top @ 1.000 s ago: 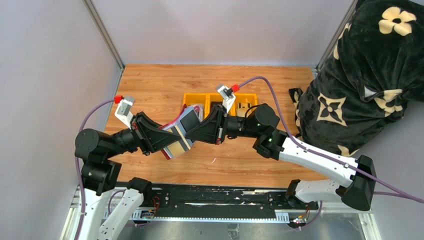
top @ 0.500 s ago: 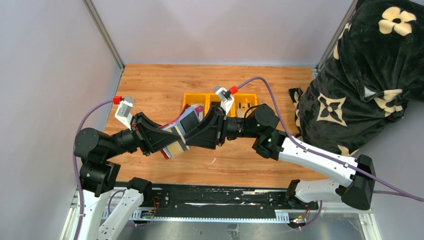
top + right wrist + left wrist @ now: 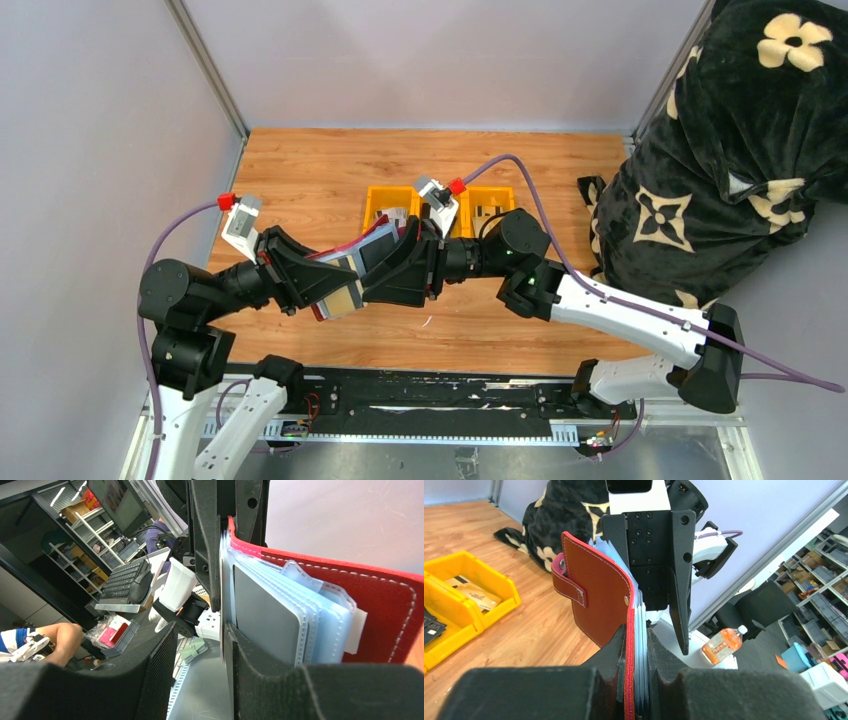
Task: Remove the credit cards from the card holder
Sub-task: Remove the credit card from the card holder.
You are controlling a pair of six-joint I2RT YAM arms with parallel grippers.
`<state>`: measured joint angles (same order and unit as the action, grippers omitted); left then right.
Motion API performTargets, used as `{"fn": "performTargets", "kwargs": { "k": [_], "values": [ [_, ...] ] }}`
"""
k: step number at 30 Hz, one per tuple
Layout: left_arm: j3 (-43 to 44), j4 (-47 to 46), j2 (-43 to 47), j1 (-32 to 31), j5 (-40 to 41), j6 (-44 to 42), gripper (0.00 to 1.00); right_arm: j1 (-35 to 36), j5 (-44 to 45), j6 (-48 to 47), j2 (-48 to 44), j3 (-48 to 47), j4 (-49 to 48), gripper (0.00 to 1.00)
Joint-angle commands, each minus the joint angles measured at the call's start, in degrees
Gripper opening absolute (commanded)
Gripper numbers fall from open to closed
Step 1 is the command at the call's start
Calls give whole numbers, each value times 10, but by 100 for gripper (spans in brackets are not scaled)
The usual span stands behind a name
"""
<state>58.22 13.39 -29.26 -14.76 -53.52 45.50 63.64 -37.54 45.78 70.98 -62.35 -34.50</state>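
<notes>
The left pincer (image 3: 636, 647) is clamped on one edge of the stiff, red, stitched-leather holder (image 3: 599, 595), held between its black pads. Clear plastic sleeves (image 3: 325, 625) fan out beyond, with a flat grey card (image 3: 265, 617) in the nearest. The right pincer (image 3: 200, 637) stands parted, one pad just beside the sleeves.

Yellow bins (image 3: 497, 190) on a wooden table (image 3: 320, 170), black flower-patterned blanket (image 3: 740, 130) at the right, orange bottle (image 3: 722, 645) in the background

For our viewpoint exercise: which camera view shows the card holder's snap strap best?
Left wrist: the snap strap shows clearly on the card holder's red cover. Top view: holder small, strap indistinct. Right wrist: only sleeves and cover, no strap.
</notes>
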Motion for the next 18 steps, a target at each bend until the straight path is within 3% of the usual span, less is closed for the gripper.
{"fn": "performTargets", "kwargs": {
  "k": [1,4,11,18],
  "values": [
    [11,-40,-5,-2,16,27,13,21,20,-23,24,-4,-15,44],
    [7,-59,-5,-3,15,52,17,21,45,-19,27,6,-48,43],
    [-11,-124,-9,-3,10,118,36,20,79,7,50,10,-115,36],
    [-14,-131,-13,-2,28,122,36,20,130,20,67,16,-127,33]
  ]
}}
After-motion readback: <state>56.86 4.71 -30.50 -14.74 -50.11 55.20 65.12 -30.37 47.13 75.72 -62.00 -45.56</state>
